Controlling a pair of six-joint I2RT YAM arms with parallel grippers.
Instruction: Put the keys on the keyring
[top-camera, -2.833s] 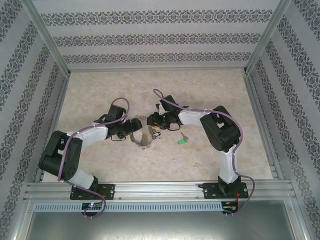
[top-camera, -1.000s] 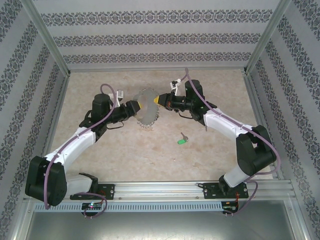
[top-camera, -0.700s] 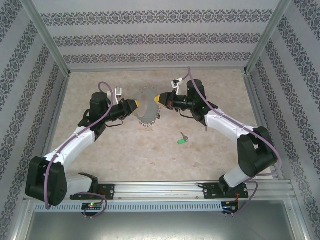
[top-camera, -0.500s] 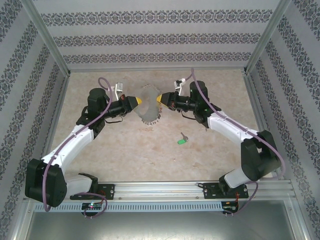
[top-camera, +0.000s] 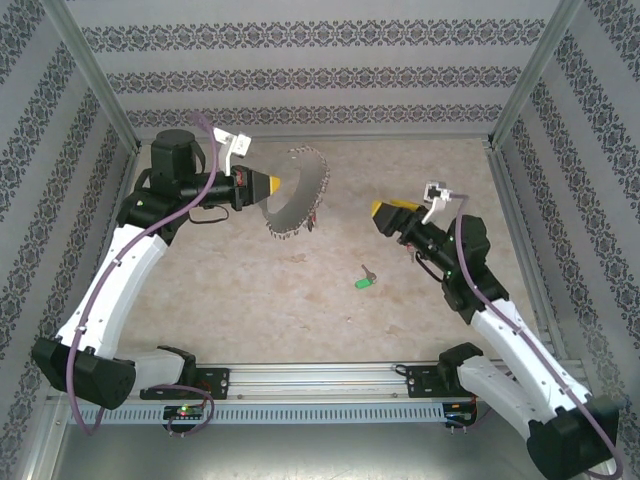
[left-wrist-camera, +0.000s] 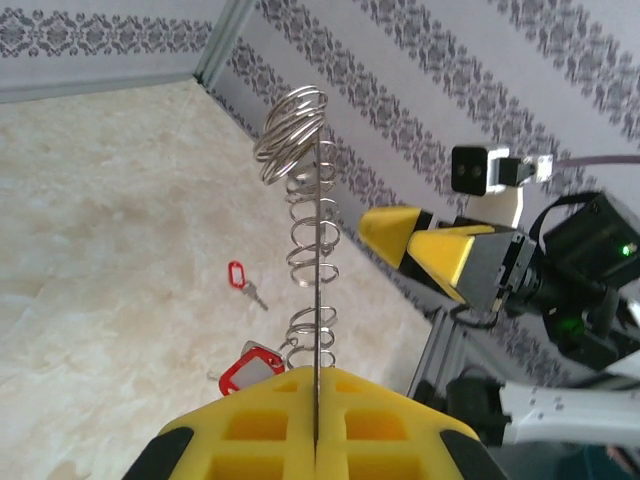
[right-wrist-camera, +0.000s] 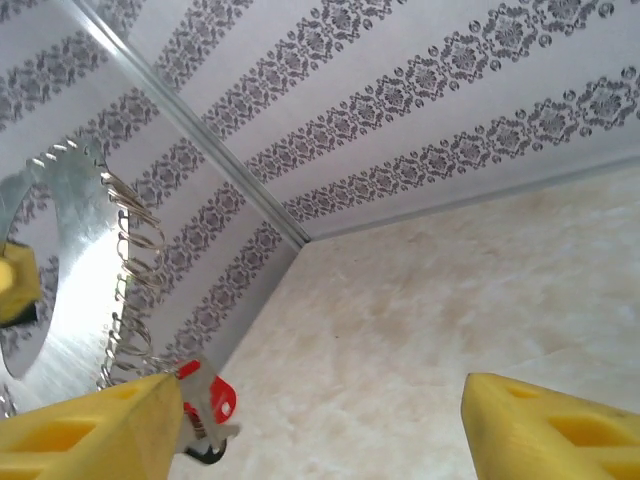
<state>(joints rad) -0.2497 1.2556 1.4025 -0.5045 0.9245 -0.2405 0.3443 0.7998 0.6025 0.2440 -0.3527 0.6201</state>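
Note:
My left gripper (top-camera: 270, 185) is shut on the edge of the keyring (top-camera: 322, 188), a thin grey metal hoop fringed with silvery rings, and holds it up at the back left. In the left wrist view the yellow jaws (left-wrist-camera: 316, 378) clamp the hoop's edge (left-wrist-camera: 318, 250), and a red-headed key (left-wrist-camera: 248, 365) hangs from it. A green-headed key (top-camera: 363, 281) lies loose on the table. My right gripper (top-camera: 384, 212) hangs open and empty to the right of the hoop. Its wrist view shows wide-apart fingers (right-wrist-camera: 90, 430), the hoop (right-wrist-camera: 118, 260) and the red key (right-wrist-camera: 205, 405).
The marble-look table (top-camera: 250, 300) is walled on three sides by patterned panels (top-camera: 320, 80) in aluminium frames. A small key with a red-rimmed head (left-wrist-camera: 240, 280) lies on the table in the left wrist view; I cannot tell whether it is the green one.
The right gripper has opened, let go of the keyring and drawn back to the right. The left gripper has shut on the hoop and carried it to the back left.

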